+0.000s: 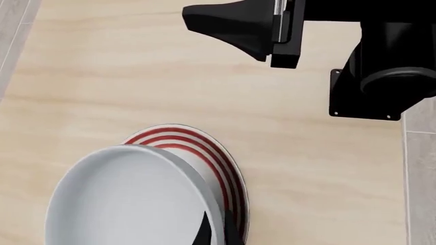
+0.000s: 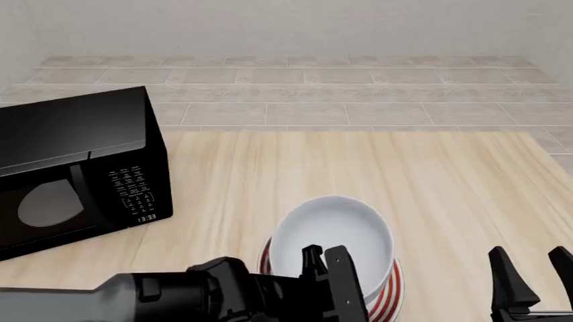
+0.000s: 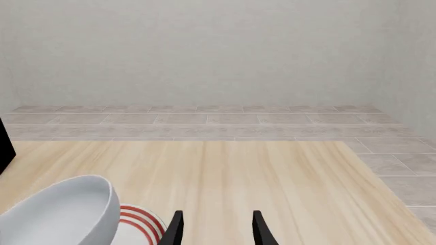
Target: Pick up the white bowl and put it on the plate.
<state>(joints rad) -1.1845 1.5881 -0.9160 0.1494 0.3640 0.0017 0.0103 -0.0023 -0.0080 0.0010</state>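
From the left wrist, the white bowl (image 1: pixel 129 196) sits tilted over the plate (image 1: pixel 221 173), red rings showing past its far side; whether it rests flat I cannot tell. From the front, the left gripper (image 2: pixel 327 268) is at the bowl's near rim, seemingly clamped on it, while the right gripper (image 2: pixel 528 275) idles at the near right, jaws parted and empty. The right wrist agrees. Likely only lowering and release remain.
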